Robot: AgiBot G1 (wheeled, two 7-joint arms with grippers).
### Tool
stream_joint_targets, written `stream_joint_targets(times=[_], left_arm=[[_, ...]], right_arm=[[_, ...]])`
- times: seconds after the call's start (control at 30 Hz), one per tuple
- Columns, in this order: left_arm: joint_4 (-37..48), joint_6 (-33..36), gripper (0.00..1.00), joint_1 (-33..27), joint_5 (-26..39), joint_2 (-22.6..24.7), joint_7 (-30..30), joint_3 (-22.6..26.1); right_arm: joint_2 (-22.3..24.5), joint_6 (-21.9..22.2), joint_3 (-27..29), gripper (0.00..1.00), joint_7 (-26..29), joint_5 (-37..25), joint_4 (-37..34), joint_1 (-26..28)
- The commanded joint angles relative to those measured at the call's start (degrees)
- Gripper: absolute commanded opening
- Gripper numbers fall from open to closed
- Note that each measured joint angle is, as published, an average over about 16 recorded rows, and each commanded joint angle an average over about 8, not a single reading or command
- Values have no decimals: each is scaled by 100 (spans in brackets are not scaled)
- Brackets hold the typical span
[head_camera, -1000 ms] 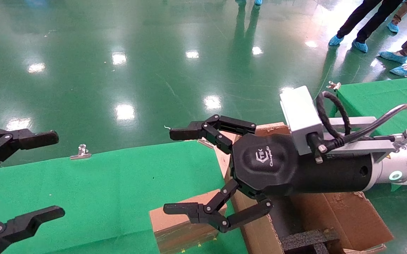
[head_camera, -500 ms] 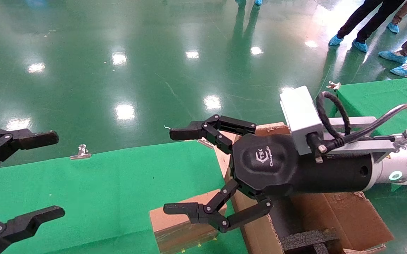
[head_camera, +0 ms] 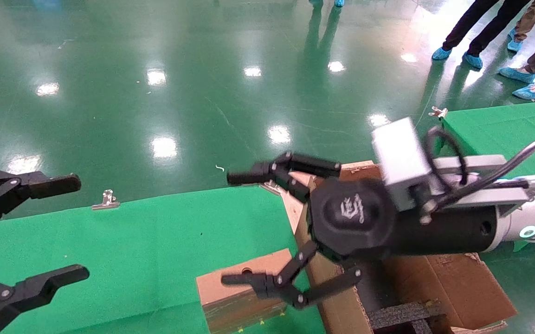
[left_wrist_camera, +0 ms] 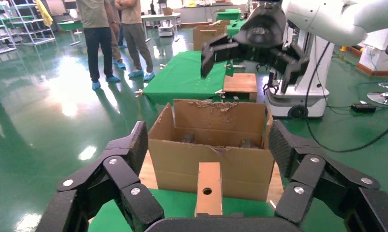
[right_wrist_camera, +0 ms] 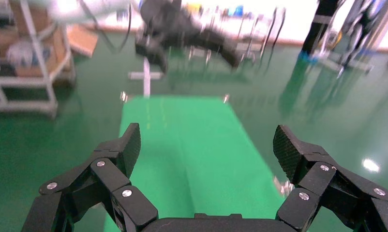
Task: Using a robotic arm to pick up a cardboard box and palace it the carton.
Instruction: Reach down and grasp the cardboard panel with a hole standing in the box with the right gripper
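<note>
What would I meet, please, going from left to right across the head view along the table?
Left pincer, open at the left edge → metal clip on the green cloth's far edge → small cardboard box → right pincer, open above the box → large carton with black foam inside.

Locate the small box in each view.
Head: small box on the green table, low centre, beside the carton, under the right gripper.
Left wrist: upright, low centre, in front of the carton.
Right wrist: not in view.
Shared landmark: the carton.
</note>
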Motion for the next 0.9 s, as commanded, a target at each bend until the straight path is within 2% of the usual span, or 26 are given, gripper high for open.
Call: stream_joint_targets(times=[0.03,0.4,0.9], left_arm=[[0,0,0,0,0,0,0,0],[0,0,0,0,0,0,0,0],[0,0,0,0,-1,0,0,1]], right_arm=[[30,-57,-60,100,33,-159,22,115],[-536,-352,-1431,100,117,-1754,-523,1442],[-1534,-354,-3279,100,-786,-2811,-1986,2586]])
